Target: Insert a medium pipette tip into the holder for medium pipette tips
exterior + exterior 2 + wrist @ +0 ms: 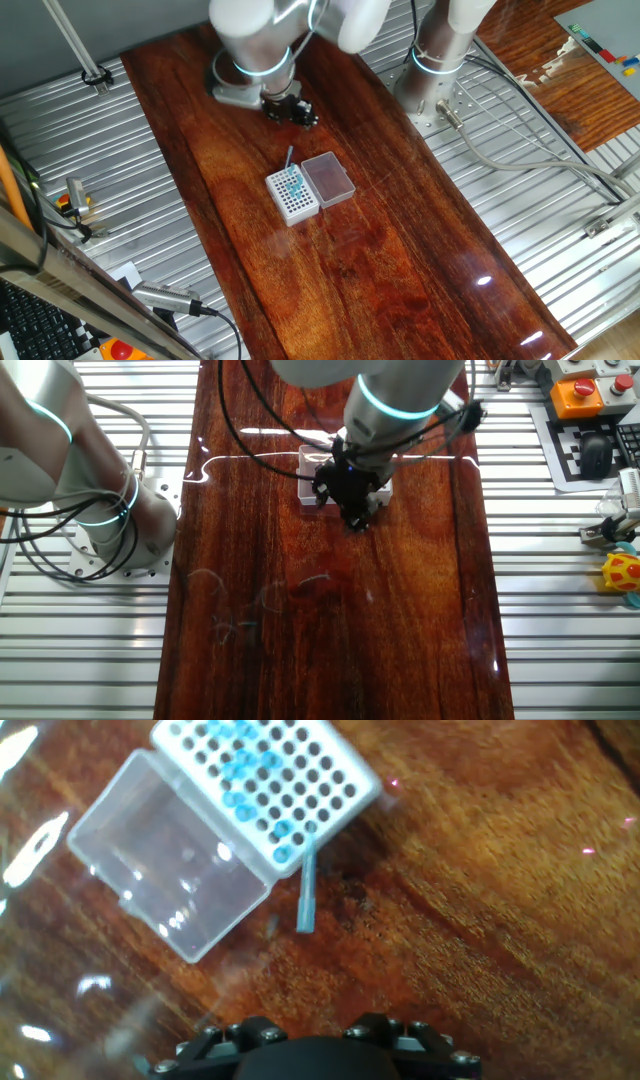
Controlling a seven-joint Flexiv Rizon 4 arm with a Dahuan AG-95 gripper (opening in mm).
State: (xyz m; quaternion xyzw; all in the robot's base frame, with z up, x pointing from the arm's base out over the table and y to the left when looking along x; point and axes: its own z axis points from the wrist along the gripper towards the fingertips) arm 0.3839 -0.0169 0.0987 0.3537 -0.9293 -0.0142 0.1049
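Pale tip — leaning on white holder

One fixed view looks down steeply from high beyond one short end of the tabletop, the arm's base at its right edge. The other fixed view faces back from the opposite end. The hand view hangs close above, sharing the white holder with the first.

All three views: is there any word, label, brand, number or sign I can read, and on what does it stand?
No text can be read in any view.
The holder for medium pipette tips shows only holes and teal tips, no print.
The clear box is unmarked.
The keyboard shows keys too small to read.
The patterned marker sheet at the table edge carries black squares, no legible characters.
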